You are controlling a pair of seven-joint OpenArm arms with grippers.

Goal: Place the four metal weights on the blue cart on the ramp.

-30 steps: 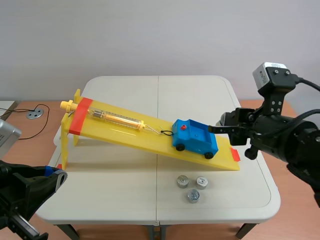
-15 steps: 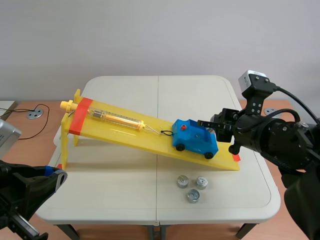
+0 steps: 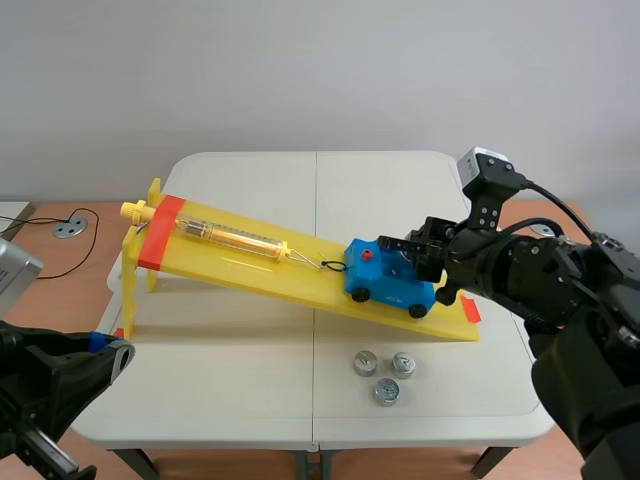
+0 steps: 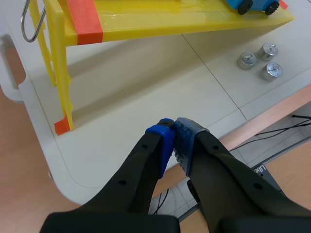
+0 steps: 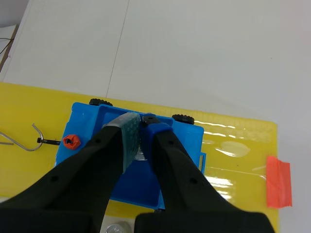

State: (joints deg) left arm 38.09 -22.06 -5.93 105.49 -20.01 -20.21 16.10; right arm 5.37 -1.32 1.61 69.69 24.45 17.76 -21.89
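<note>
Weights (image 3: 386, 391): three on table (image 3: 230, 350), fourth weight (image 5: 141, 149) in right fingers (image 5: 127, 133); left fingers (image 4: 187, 143) closed.

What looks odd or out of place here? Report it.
Nothing stands out. The blue cart sits squarely on the ramp; three weights stand upright on the table beside its foot, and the right arm's fingers hold the fourth weight over the cart's bed.

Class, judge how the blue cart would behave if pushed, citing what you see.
The cart probably rolls easily: it has wheels on a sloped ramp. The hooked spring scale likely checks it. It looks like stiff plastic.
</note>
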